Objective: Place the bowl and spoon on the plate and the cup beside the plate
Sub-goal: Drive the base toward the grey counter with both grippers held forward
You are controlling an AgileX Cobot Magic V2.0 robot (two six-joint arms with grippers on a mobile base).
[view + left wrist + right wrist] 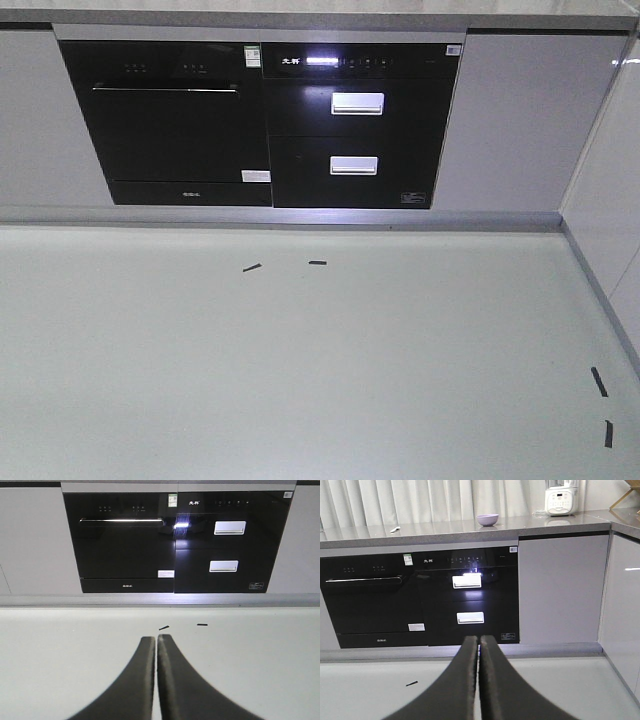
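The lavender bowl [487,519] stands far off on the grey countertop [445,530] in the right wrist view. A small pale thing lies on the same counter to the left and looks like the spoon [395,529]. The plate and the cup are out of view. My right gripper [479,639] is shut with nothing in it, higher than and in front of the counter. In the left wrist view my left gripper [156,639] is also shut and empty, high over the pale floor. Neither gripper shows in the front view.
Black built-in appliances [260,125] fill the cabinet front ahead, with grey cabinet doors [515,120] to the right and a side cabinet run [610,220]. A white appliance [561,497] sits on the counter. Short black tape marks [252,267] lie on the floor.
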